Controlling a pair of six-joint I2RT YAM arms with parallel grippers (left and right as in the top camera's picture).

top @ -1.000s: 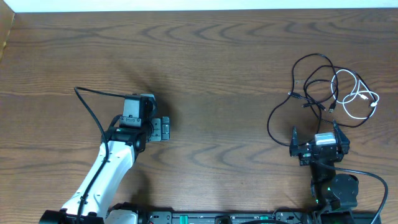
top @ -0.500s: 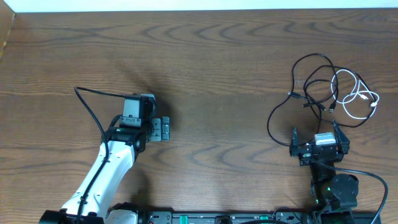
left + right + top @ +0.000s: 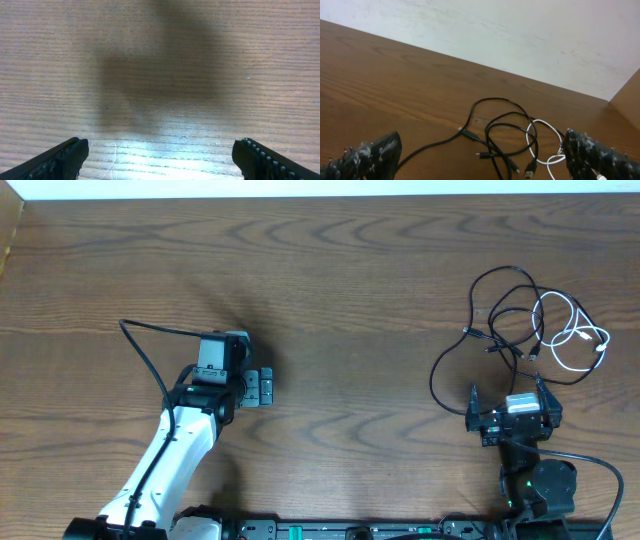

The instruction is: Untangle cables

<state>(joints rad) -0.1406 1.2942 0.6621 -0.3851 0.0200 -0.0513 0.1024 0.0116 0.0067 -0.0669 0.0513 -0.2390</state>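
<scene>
Cables (image 3: 520,325) lie tangled at the right side of the table (image 3: 350,280): black cables (image 3: 470,331) loop across each other, and a white cable (image 3: 583,337) overlaps them at the far right. The right gripper (image 3: 508,398) sits just beside them, fingers spread and empty. The left gripper (image 3: 262,388), well apart, is likewise spread over bare wood.

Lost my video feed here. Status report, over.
Left gripper open, empty, over table. Right gripper open, empty, short of cables. Cables tangled, untouched. Nothing in the way.
</scene>
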